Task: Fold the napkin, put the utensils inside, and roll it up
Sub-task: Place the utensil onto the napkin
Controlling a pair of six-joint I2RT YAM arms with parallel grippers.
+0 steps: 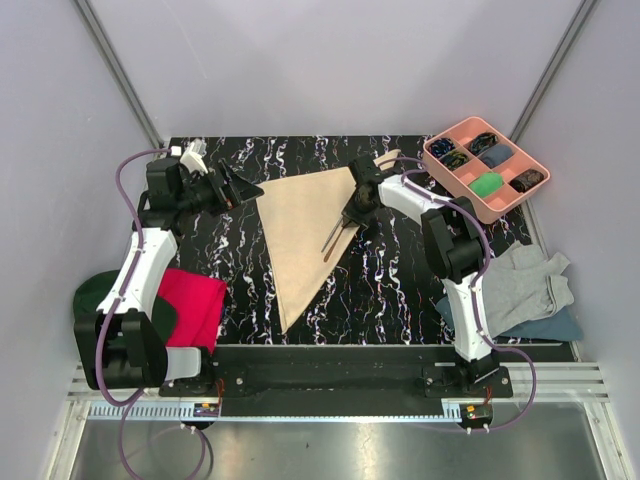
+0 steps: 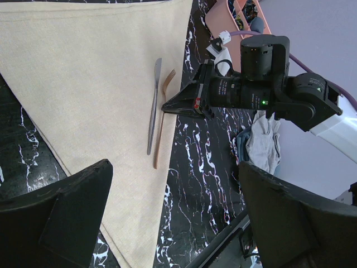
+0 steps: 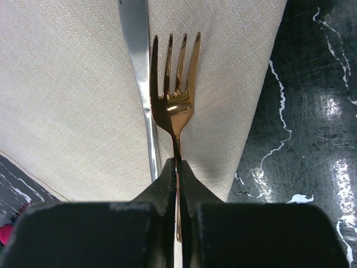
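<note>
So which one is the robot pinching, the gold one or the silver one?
The gold fork: the right gripper is shut on its handle. The silver knife lies beside it on the napkin, outside the pinch.

Pale lilac-grey walls [image 1: 330,60] closed the scene in on three sides, plain and bare. A slim metal strut [image 1: 118,70] ran up each back corner, slanting outward toward the top of the overhead view. The desk [image 1: 400,290] was black with white marble veining and filled the middle. Soft, even light fell across it. Up close, in the right wrist view, the dark top gave back dull whitish glints. Along the near edge lay a black plate [image 1: 330,365], then a silvery slotted rail [image 1: 330,400]. Below that, a brushed-steel surface [image 1: 330,450] showed a hazy sheen.
</note>
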